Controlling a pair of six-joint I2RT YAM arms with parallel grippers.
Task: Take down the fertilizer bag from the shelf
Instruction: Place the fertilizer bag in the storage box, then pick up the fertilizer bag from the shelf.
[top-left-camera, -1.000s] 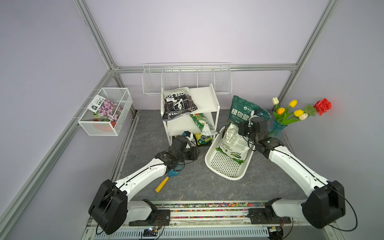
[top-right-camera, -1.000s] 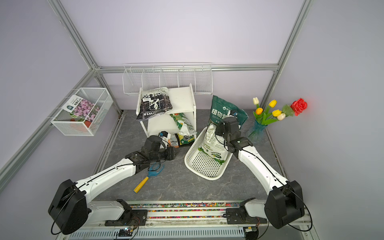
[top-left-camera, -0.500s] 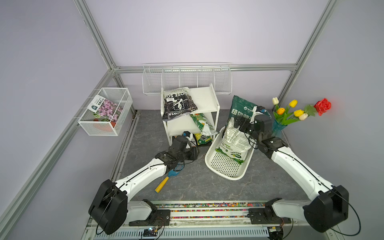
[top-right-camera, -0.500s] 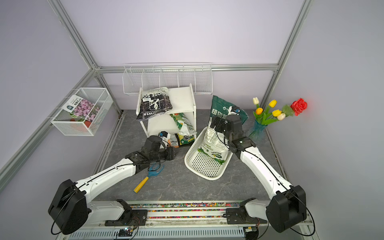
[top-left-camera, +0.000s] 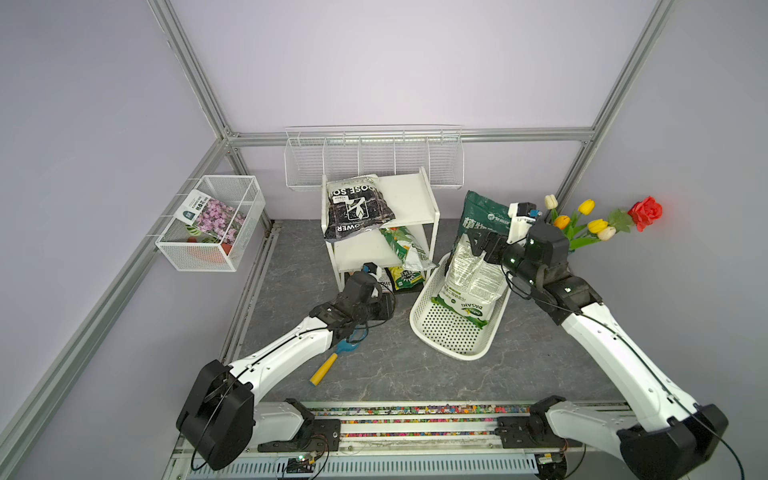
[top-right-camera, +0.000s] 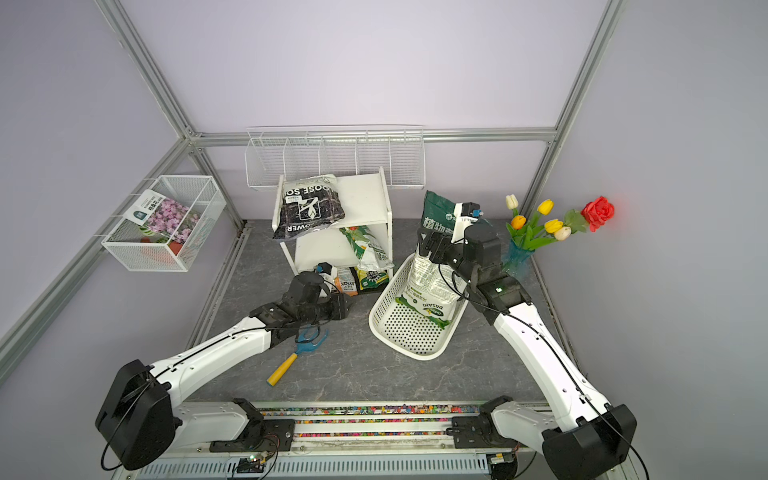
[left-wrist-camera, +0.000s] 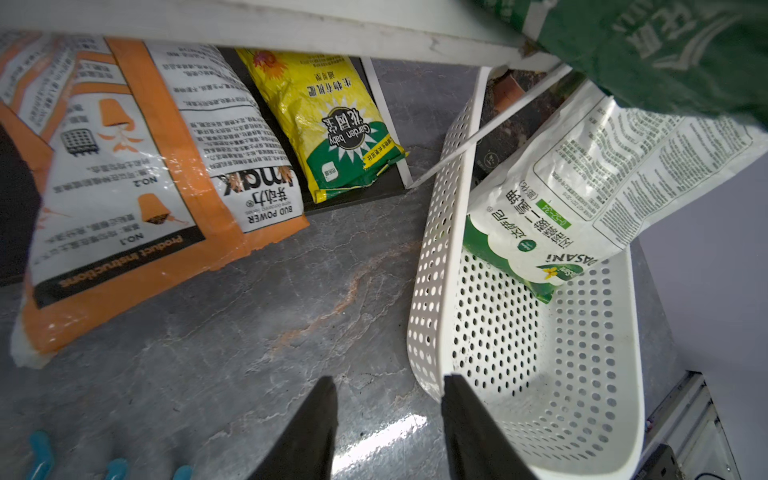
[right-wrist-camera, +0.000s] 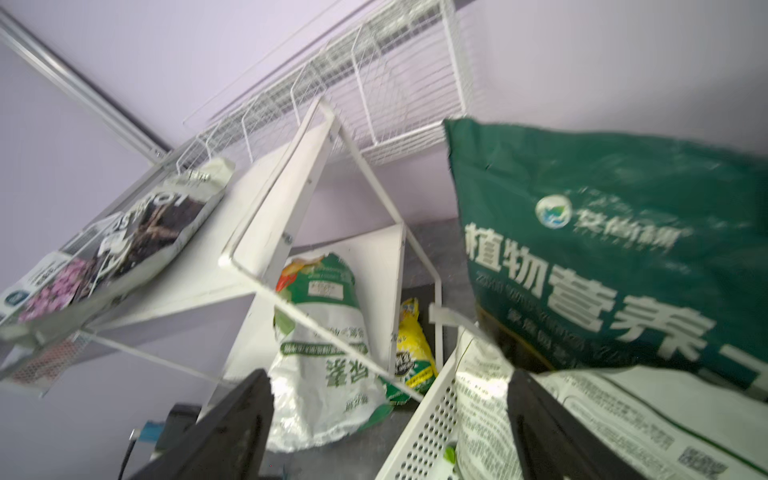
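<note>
Left tool (left-wrist-camera: 388, 380) hovers above the counter (left-wrist-camera: 249, 332) in front of the shelf (top-left-camera: 409, 195), jaws parted and empty. A black soil bag (top-left-camera: 355, 205) lies on the shelf's top tier. To the right, off the shelf, the white-and-green fertilizer bag (top-left-camera: 469, 282) stands tilted in the perforated basket (top-left-camera: 451, 336). Right tool (right-wrist-camera: 388, 376) is at the bag's upper end, jaws spread wide, released.
</note>
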